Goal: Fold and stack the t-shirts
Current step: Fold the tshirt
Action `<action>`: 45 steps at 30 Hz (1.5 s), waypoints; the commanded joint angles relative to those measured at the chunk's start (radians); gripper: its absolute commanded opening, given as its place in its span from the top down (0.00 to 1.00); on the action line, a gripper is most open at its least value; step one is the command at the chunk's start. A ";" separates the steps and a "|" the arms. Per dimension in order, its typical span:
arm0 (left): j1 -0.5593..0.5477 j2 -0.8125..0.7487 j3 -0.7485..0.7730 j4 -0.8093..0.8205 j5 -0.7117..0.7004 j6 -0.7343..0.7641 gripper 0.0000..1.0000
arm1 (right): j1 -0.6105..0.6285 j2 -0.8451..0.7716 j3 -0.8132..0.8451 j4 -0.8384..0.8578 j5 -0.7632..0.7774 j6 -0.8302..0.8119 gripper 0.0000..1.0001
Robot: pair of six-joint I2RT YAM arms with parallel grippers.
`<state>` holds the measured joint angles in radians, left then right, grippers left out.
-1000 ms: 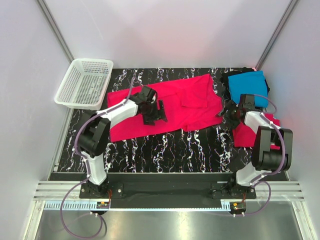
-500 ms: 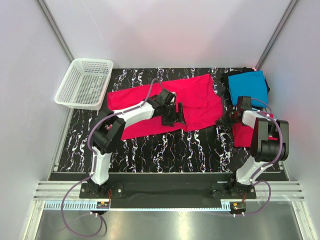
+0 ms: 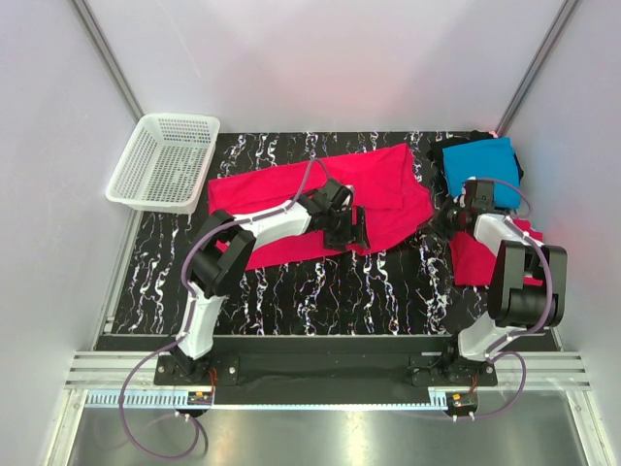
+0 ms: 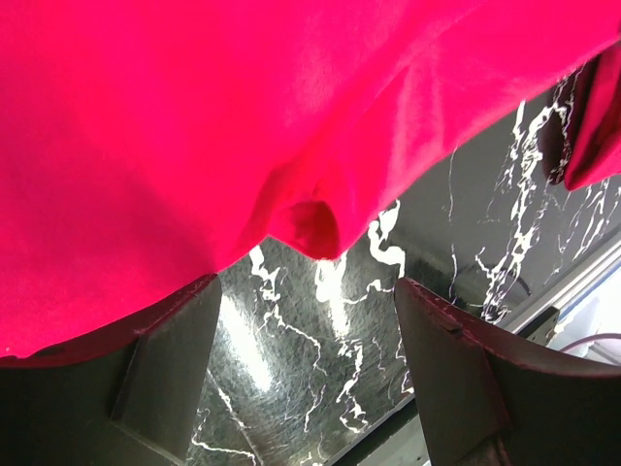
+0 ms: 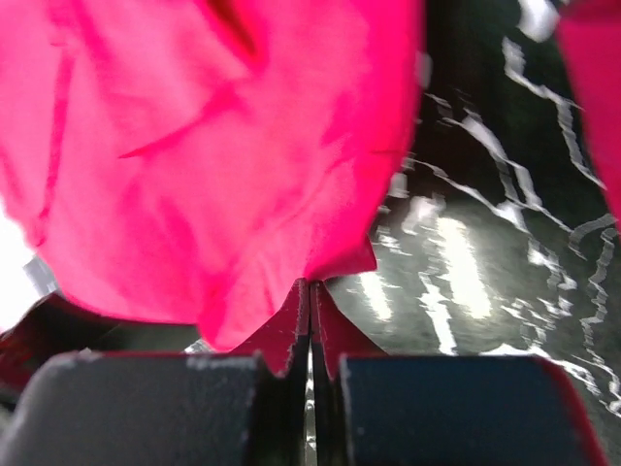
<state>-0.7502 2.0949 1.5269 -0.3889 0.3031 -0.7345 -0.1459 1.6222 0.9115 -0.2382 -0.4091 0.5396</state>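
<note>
A large pinkish-red t-shirt (image 3: 320, 194) lies spread across the middle of the black marble table (image 3: 320, 286). My left gripper (image 3: 349, 229) hangs over its near edge. In the left wrist view the left gripper (image 4: 306, 330) is open, with bare table between its fingers (image 4: 170, 354) and the cloth edge (image 4: 306, 218) just beyond them. My right gripper (image 3: 441, 219) is at the shirt's right corner; up close the right gripper (image 5: 310, 289) is shut, pinching the red cloth (image 5: 213, 165). A folded turquoise-blue t-shirt (image 3: 478, 167) rests on a black one (image 3: 471, 137) at the back right. A second red t-shirt (image 3: 472, 262) lies at the right.
A white mesh basket (image 3: 126, 155) stands at the back left, partly off the table. Walls close in the left, right and back sides. The arm bases stand along the near edge.
My left arm has swung right along the red t-shirt's near edge, staying open. My right gripper has gone from open to shut on the shirt's right corner.
</note>
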 commanded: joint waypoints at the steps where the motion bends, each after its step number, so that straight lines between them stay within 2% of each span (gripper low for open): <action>1: -0.005 0.007 0.047 0.042 -0.001 0.001 0.23 | 0.002 -0.041 0.066 0.026 -0.088 -0.043 1.00; 9: -0.011 0.004 0.036 0.077 -0.004 0.007 0.23 | 0.003 0.126 0.184 0.161 -0.298 0.009 1.00; 13: -0.014 -0.009 0.015 0.125 0.014 0.026 0.23 | 0.006 0.226 0.239 0.302 -0.362 0.069 1.00; 18: -0.020 -0.022 0.001 0.148 0.021 0.047 0.23 | 0.015 0.352 0.337 0.468 -0.476 0.187 1.00; 22: -0.020 -0.026 -0.005 0.151 0.016 0.056 0.23 | 0.019 0.454 0.377 0.719 -0.531 0.351 1.00; 25: -0.020 -0.032 -0.011 0.151 0.008 0.060 0.23 | 0.023 0.534 0.450 0.778 -0.592 0.422 1.00; 26: -0.020 -0.032 -0.014 0.151 0.004 0.060 0.23 | 0.026 0.551 0.470 0.769 -0.605 0.425 0.98; 27: -0.020 -0.033 -0.014 0.151 0.002 0.063 0.23 | 0.034 0.568 0.484 0.740 -0.617 0.421 0.81; 30: -0.020 -0.039 -0.024 0.150 -0.015 0.061 0.23 | 0.049 0.532 0.489 0.677 -0.610 0.356 0.66; 34: -0.020 -0.050 -0.037 0.151 -0.033 0.060 0.23 | 0.060 0.455 0.451 0.610 -0.593 0.252 0.64; 36: -0.020 -0.053 -0.043 0.151 -0.038 0.060 0.23 | 0.063 0.409 0.437 0.513 -0.573 0.214 0.64; 38: -0.020 -0.062 -0.053 0.151 -0.062 0.053 0.24 | 0.069 0.378 0.428 0.403 -0.512 0.107 0.64; 39: -0.020 -0.068 -0.068 0.150 -0.071 0.053 0.24 | 0.075 0.342 0.428 0.258 -0.461 0.062 0.64; 40: -0.020 -0.082 -0.076 0.148 -0.106 0.050 0.24 | 0.087 0.322 0.403 0.211 -0.392 -0.011 0.65; 45: -0.020 -0.108 -0.100 0.144 -0.162 0.041 0.24 | 0.103 0.232 0.334 0.013 -0.176 -0.090 0.65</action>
<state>-0.7658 2.0605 1.4303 -0.2798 0.2096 -0.6899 -0.0570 1.9137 1.2697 -0.0135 -0.7589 0.5705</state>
